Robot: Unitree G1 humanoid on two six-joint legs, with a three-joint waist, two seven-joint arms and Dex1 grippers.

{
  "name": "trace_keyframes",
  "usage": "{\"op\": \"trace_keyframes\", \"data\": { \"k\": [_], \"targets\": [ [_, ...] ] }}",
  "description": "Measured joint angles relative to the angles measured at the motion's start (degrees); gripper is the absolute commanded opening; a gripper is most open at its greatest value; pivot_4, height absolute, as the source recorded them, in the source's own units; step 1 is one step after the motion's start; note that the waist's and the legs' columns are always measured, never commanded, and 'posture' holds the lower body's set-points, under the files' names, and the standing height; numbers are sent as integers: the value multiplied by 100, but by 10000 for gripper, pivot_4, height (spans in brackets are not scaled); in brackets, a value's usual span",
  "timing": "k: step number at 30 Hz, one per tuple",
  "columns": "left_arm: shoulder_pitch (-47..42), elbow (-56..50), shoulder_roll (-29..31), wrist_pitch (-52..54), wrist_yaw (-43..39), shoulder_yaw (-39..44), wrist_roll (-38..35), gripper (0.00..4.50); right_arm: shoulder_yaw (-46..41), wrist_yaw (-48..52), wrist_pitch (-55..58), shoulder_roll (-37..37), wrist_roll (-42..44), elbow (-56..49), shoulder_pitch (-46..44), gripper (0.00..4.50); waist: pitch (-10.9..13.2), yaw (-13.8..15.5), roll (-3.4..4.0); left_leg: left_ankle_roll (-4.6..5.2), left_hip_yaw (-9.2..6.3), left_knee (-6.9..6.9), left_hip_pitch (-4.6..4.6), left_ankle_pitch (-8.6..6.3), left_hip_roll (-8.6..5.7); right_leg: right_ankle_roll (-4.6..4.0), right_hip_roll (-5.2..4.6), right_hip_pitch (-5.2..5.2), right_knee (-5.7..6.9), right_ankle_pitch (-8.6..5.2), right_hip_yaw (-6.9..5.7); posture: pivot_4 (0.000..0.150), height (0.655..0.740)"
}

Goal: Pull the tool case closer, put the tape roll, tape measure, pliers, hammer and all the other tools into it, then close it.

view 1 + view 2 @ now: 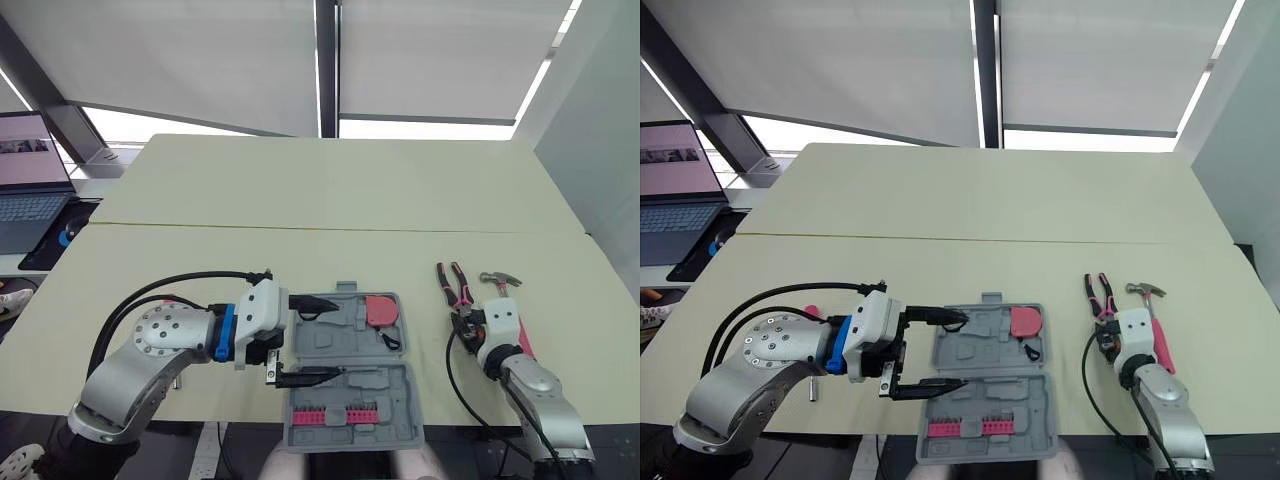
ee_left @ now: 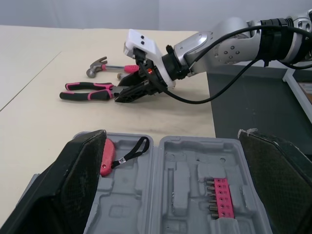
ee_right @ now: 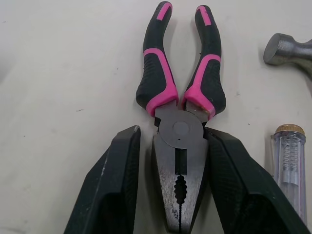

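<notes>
Pink-and-black handles mark the pliers [image 1: 452, 285], which are laid flat on the tabletop [image 1: 300, 200] toward its front right corner, handles pointing to the far edge and nose to the front edge. The right gripper [image 3: 171, 141] is set over them with its two fingers [image 3: 122, 185] spread, one on each side of the steel head at the pivot. A gap is seen on one side and the other finger lies close against the metal, so nothing is pinched yet.

The step in hand is judged to be the grasp of the pliers, to be carried to the tool case [image 1: 400, 375]. The case lies open at the middle of the front edge, well apart from the pliers. A tape measure [image 1: 380, 310] is already seated in its far half and a pink bit strip [image 1: 345, 412] in its near half. The left gripper [image 1: 337, 336] is held wide open across the case's left side, one finger over each half, gripping nothing.

For a clean grasp, the fingers should be closed squarely across the head at the pivot, where the metal is broad and flat, not on the tapering nose, where a slip is likely. As the handles reach well beyond the grip, a droop at that end is to be expected, so a firm squeeze and a level lift are advised. The hammer [image 1: 498, 279] and a clear-handled tester screwdriver [image 3: 290, 161] lie just beside the pliers, toward the right edge, and should not be nudged.
</notes>
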Motion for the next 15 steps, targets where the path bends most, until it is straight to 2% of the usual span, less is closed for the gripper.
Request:
{"op": "trace_keyframes", "data": {
  "k": [9, 15],
  "targets": [
    [174, 41, 137, -75, -19, 355, -104, 45000, 76, 7, 33, -42, -20, -17, -46, 12539, 0, -11, 0, 0, 0, -1, 1, 0, 1, -2, 1, -1, 1, -1, -1, 1500, 7400],
    [396, 243, 477, -200, -273, 901, -127, 45000, 278, 415, -158, -517, -108, -239, -80, 12538, 18, -17, 26, 1, 4, -2, -2, -1, -1, -1, 3, -5, 0, -3, 0, 1500, 7400]
  ]
}}
